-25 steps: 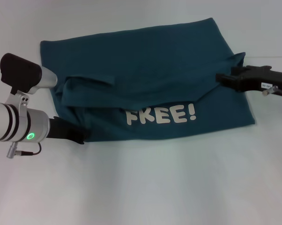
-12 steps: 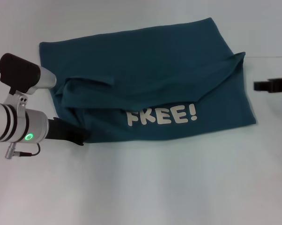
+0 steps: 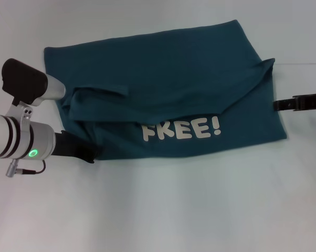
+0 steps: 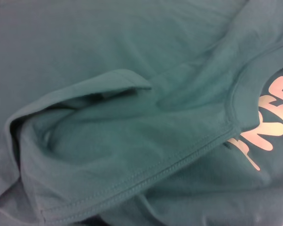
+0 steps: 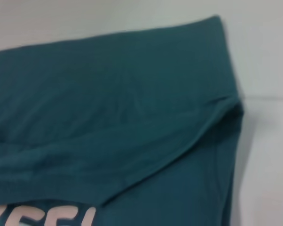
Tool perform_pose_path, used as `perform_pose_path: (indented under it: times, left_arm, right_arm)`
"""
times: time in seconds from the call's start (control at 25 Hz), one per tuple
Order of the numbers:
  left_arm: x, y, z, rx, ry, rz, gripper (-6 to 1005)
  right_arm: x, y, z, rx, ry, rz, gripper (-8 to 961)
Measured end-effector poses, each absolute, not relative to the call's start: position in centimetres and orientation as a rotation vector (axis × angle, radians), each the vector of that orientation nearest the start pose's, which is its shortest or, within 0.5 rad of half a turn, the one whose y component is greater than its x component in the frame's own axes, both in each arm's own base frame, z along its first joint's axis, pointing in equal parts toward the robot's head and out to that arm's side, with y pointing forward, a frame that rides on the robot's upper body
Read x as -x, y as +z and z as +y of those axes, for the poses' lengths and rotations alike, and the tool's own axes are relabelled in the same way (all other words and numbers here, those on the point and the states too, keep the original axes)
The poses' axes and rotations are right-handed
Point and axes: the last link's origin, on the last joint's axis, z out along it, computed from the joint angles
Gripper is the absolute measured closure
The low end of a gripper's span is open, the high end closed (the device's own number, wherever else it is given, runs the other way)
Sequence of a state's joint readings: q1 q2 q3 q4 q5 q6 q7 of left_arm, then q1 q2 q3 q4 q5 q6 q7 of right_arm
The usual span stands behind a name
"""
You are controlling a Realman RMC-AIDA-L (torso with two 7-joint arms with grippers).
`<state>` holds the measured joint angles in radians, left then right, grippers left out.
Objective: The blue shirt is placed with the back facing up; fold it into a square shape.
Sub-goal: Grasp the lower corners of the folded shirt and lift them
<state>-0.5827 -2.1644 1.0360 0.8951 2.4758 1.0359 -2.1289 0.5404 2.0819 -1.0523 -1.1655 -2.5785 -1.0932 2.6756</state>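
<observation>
The blue shirt (image 3: 163, 79) lies across the white table, its top layer folded over and rumpled. White "FREE!" lettering (image 3: 181, 129) shows on the near part. My left gripper (image 3: 87, 152) sits at the shirt's near left corner, its tip hidden in the cloth. The left wrist view holds only creased fabric (image 4: 108, 141), a hem and part of the lettering. My right gripper (image 3: 284, 104) reaches in low from the right and stops just at the shirt's right edge. The right wrist view looks over the shirt's far right corner (image 5: 108, 94) and a folded flap.
White table (image 3: 174, 210) spreads out in front of the shirt and to its right. The left arm's silver body with a green light (image 3: 32, 152) and black camera block (image 3: 21, 79) stands over the table's left side.
The right gripper was at the shirt's right fold a second ago, pulled away to the right, and has now come back lower to the shirt's right edge. Left arm and shirt are nearly unchanged.
</observation>
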Motion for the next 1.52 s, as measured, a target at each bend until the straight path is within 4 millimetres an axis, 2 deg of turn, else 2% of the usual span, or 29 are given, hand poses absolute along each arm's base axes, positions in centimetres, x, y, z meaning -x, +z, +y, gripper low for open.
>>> perform_pose_path:
  times: [0.08, 0.28, 0.96, 1.52]
  left_arm:
    - [26.3, -3.1, 38.4, 2.423, 0.062, -0.982, 978]
    - [26.4, -3.2, 38.3, 2.426, 0.065, -0.988, 978]
    - [26.4, -3.4, 38.2, 2.433, 0.069, -0.987, 978]
    - [26.4, -3.4, 38.2, 2.433, 0.07, -0.986, 978]
  right_arm:
    - [-25.7, 4.6, 41.0, 2.03, 0.035, 1.305, 326]
    - [-25.8, 3.5, 41.6, 2.044, -0.006, 1.312, 192]
    - [-27.4, 2.1, 41.3, 2.021, -0.063, 1.353, 203]
    - [-27.6, 1.1, 41.9, 2.009, -0.05, 1.331, 232]
